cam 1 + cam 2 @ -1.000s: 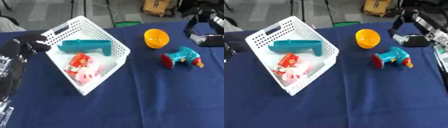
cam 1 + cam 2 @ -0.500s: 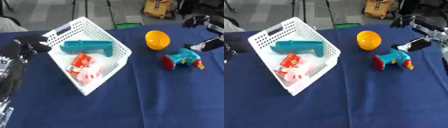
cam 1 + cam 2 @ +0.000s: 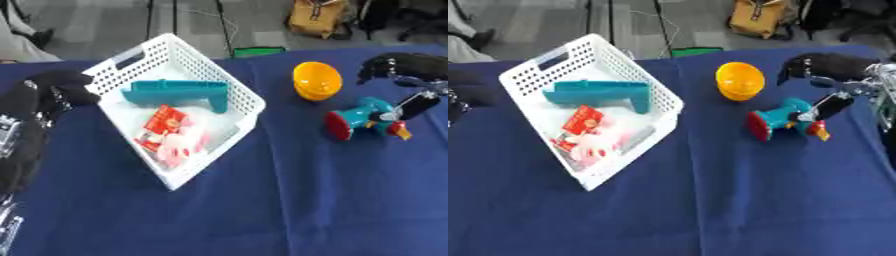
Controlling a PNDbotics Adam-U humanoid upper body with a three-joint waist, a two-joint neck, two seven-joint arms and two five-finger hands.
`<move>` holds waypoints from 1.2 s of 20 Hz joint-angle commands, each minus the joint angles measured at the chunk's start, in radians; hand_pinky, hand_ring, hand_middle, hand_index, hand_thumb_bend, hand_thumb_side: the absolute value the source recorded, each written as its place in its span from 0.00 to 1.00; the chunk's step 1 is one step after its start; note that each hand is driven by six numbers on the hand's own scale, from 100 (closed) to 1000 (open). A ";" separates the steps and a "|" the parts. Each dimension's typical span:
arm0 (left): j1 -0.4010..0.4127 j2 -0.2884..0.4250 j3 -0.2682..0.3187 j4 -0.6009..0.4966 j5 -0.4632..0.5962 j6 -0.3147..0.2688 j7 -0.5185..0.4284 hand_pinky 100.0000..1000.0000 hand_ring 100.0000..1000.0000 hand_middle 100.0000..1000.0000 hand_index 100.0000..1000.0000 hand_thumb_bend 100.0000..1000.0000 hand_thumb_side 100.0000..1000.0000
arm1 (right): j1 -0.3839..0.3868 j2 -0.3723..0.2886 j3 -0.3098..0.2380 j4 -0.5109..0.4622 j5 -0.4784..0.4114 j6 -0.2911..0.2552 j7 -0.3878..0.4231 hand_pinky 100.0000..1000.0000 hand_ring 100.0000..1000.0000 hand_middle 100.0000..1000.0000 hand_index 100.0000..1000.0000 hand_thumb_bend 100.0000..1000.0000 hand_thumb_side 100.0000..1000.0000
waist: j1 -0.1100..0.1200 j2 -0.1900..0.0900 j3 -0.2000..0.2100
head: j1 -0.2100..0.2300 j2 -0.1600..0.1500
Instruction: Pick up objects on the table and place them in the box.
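1. Reaching in from the far right edge, the right hand (image 3: 837,75) hangs over the teal toy (image 3: 785,119); one finger points down at the toy's tail end, but whether it touches cannot be told, and the hand has nothing in its hold, its fingers only partly bent.
2. The toy lies on its side on the blue desk (image 3: 710,200), red front facing the white box (image 3: 179,107), well apart from it.
3. To do this well, I would bring the palm over the teal body and close the fingers across its middle, not the red and yellow bits at the tail, which look likely to slip.
4. The orange bowl (image 3: 317,80) sits just beside the toy on the far side; a wide sweep could knock it.
5. Inside the box already lie a teal L-shaped piece (image 3: 179,92), a red packet and a pink soft toy; the near corner looks taken.
6. The left hand (image 3: 52,92) rests beside the box's left wall, fingers mostly open, holding nothing.
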 commanded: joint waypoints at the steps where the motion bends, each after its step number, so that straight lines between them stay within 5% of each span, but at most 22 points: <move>1: -0.010 0.025 -0.001 -0.020 0.003 -0.003 -0.005 0.74 0.66 0.70 0.80 0.14 0.93 | -0.029 -0.011 -0.003 0.035 0.088 0.008 -0.057 0.98 0.97 0.77 0.79 0.43 0.31 | 0.000 -0.020 0.002 | -0.006 0.001; 8: -0.012 0.025 -0.002 -0.020 0.004 -0.006 -0.006 0.74 0.66 0.70 0.80 0.14 0.92 | -0.042 0.009 -0.003 0.104 0.233 0.027 -0.149 1.00 0.98 0.76 0.78 0.43 0.30 | 0.003 -0.019 0.009 | -0.013 -0.001; 21: -0.014 0.024 -0.003 -0.020 0.006 -0.009 -0.008 0.74 0.66 0.70 0.80 0.14 0.92 | -0.039 0.043 0.002 0.155 0.362 0.037 -0.215 1.00 0.99 0.75 0.79 0.43 0.30 | 0.008 -0.019 0.016 | -0.016 -0.003; 24: -0.014 0.024 -0.003 -0.020 0.007 -0.008 -0.009 0.74 0.66 0.70 0.80 0.14 0.92 | -0.041 0.050 0.005 0.161 0.378 0.027 -0.225 0.99 0.98 0.76 0.82 0.52 0.48 | 0.005 -0.019 0.016 | -0.017 -0.003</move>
